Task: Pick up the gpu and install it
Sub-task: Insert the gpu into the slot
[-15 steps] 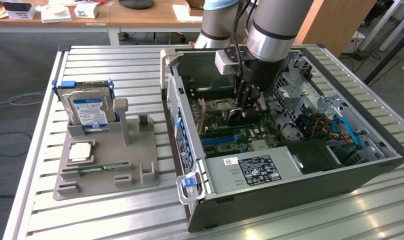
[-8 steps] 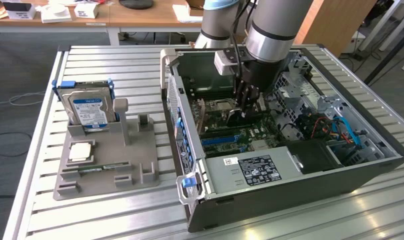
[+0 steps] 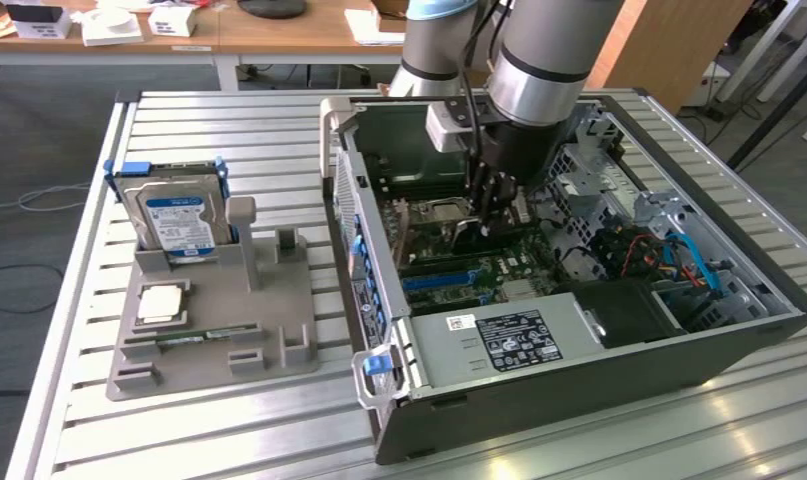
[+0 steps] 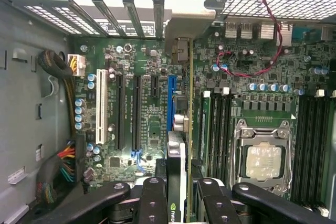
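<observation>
Claw (image 3: 490, 205) deep in the case (image 3: 577, 380), clamped tight on the gpu (image 4: 178, 153), which stands on edge straight beneath it, long axis running parallel to the blue slot (image 4: 170, 103) just beside it, bracket (image 4: 178, 51) end toward the case's rear wall

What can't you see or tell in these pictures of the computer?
1. Wrist view: the gpu stands edge-on and hides the slot beneath, so seating is unclear.
2. Wrist view: the picture's edge cuts off the hand.
3. Exterior view: words on the hard drive label are too small.
</observation>
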Action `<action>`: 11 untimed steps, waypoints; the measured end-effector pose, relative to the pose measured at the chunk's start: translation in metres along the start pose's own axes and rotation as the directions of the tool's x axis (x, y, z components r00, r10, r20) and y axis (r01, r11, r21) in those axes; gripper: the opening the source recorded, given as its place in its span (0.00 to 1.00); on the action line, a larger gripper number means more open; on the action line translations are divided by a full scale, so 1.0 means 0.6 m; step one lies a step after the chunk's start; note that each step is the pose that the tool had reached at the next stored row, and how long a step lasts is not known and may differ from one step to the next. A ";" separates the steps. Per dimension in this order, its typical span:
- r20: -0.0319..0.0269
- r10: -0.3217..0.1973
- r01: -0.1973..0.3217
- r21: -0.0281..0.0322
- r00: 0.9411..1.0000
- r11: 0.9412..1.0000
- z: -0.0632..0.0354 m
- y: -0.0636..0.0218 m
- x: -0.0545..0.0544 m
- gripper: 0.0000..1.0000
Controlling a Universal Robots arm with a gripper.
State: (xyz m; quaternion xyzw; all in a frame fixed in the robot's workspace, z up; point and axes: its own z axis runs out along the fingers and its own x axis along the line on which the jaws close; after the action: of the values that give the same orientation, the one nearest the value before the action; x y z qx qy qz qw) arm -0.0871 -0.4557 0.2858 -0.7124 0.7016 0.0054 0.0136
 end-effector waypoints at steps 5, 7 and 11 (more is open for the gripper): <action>0.001 0.000 0.000 0.000 1.000 1.000 0.001 0.002 0.001 0.27; 0.000 0.000 0.000 0.001 1.000 1.000 0.001 0.003 0.002 0.27; 0.001 0.000 0.000 0.001 1.000 1.000 0.001 0.005 0.004 0.27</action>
State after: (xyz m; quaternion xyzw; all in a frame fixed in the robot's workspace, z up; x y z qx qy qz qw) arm -0.0900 -0.4578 0.2853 -0.7124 0.7016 0.0053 0.0141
